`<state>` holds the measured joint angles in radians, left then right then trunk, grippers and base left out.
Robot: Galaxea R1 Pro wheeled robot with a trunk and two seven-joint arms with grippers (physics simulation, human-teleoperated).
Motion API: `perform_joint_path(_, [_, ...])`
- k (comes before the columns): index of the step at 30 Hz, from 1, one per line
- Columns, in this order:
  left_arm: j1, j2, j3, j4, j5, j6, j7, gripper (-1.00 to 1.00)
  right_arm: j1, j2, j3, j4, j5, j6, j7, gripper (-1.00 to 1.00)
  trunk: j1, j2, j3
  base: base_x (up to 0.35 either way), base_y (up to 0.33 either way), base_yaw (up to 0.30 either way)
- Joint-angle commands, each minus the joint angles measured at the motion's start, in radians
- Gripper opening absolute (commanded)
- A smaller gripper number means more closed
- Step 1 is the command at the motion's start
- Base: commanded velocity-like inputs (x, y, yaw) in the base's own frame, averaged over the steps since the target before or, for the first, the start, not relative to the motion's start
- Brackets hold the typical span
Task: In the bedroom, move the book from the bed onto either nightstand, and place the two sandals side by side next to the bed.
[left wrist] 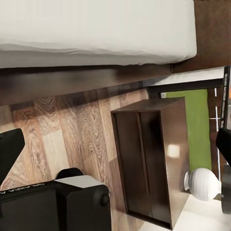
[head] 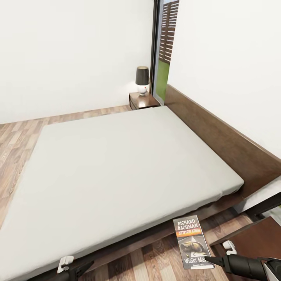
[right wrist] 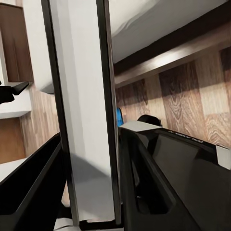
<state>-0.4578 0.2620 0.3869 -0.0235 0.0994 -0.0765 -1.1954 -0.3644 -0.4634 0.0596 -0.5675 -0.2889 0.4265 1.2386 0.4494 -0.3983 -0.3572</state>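
The bed [head: 117,171] fills the middle of the frame, its headboard [head: 222,136] along the right. A nightstand [head: 143,100] with a lamp [head: 142,80] stands beyond it, upper centre. At the lower right the book [head: 191,242] hangs over the floor [head: 156,261], held in the right pincer [right wrist: 89,192], beside another nightstand [head: 257,238].

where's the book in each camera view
Head view: the book is at bottom right, off the mattress, held upright by the right hand.
Left wrist view: partly in it, at the right edge.
Right wrist view: seen edge-on, a pale slab between the fingers.
Shared landmark: the bed.
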Motion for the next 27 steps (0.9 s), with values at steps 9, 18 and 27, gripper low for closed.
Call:
perform_joint_path(9, [-0.001, 0.0, -0.009, 0.002, 0.01, -0.008, -0.001, 1.0, -0.001, -0.001, 0.006, 0.0, -0.01, 0.009, -0.001, -1.0, 0.001, -0.002, 0.013, 0.0, 0.0, 0.0])
perform_joint_path(18, [-0.001, -0.011, -0.01, 0.002, 0.01, -0.008, 0.002, 1.0, -0.001, 0.051, 0.008, 0.061, -0.009, 0.009, -0.018, -1.0, 0.001, -0.002, 0.027, 0.0, 0.0, 0.0])
perform_joint_path(27, [-0.001, -0.022, -0.017, 0.002, 0.01, -0.008, 0.003, 1.0, -0.001, 0.211, 0.01, 0.109, 0.069, 0.009, -0.03, -1.0, 0.001, -0.002, 0.042, 0.0, 0.0, 0.0])
